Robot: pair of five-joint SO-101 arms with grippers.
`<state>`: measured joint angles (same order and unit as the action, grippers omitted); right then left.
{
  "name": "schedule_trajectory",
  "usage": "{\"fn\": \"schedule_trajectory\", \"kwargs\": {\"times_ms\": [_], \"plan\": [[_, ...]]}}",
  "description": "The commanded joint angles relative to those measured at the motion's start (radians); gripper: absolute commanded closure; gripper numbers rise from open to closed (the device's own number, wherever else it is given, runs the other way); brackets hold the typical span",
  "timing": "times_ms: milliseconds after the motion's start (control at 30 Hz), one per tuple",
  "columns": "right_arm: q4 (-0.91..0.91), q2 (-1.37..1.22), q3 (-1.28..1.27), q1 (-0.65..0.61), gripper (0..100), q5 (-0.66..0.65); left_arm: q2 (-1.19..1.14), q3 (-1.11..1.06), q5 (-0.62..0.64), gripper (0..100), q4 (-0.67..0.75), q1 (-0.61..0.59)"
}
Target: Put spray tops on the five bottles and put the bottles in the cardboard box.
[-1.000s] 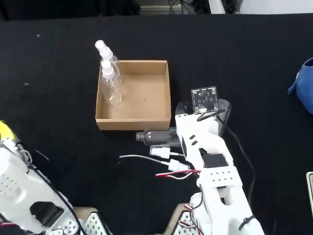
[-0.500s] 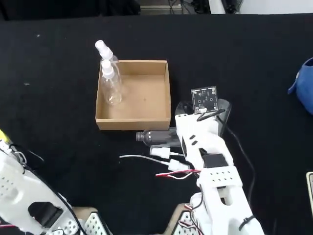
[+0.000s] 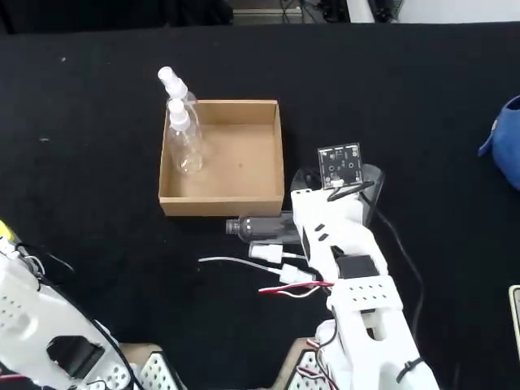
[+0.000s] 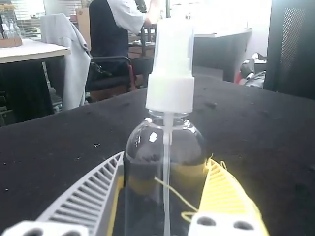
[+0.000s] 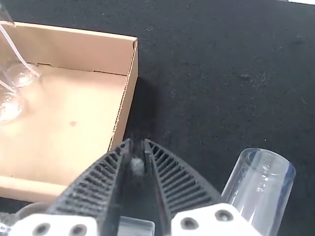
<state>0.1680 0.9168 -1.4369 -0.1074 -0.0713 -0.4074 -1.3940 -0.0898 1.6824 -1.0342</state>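
Left end effector (image 4: 166, 160) clamped on capped spray bottle (image 4: 147, 147), near-left worktop corner
Advise: keep it upright, clear the cardboard box (image 3: 221, 203) wall, lower beside the two bottles (image 3: 185, 146) inside; right end effector (image 5: 138, 145) closed

Nothing legible is showing in any view. In the high view, the small dark board (image 3: 339, 165) right of centre is carrying pale marks too small to read. The box (image 3: 221, 199) at upper centre is showing plain brown walls.
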Motion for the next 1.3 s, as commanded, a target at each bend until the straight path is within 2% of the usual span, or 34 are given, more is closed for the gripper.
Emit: {"fn": "schedule_trajectory", "kwargs": {"times_ms": [0, 900, 1133, 1267], "plan": [[-0.023, 0.041, 0.012, -0.017, 98.7, -0.006, 0.006, -0.021, -0.009, 97, 0.008, -0.016], [-0.023, 0.042, 0.012, -0.015, 98.7, -0.006, 0.006, -0.021, -0.006, 96, 0.008, -0.018], [-0.023, 0.042, 0.012, -0.015, 98.7, -0.006, 0.006, -0.013, -0.002, 71, 0.008, -0.041], [-0.023, 0.042, 0.012, -0.015, 98.7, -0.006, 0.006, -0.012, -0.002, 68, 0.008, -0.067]]}}
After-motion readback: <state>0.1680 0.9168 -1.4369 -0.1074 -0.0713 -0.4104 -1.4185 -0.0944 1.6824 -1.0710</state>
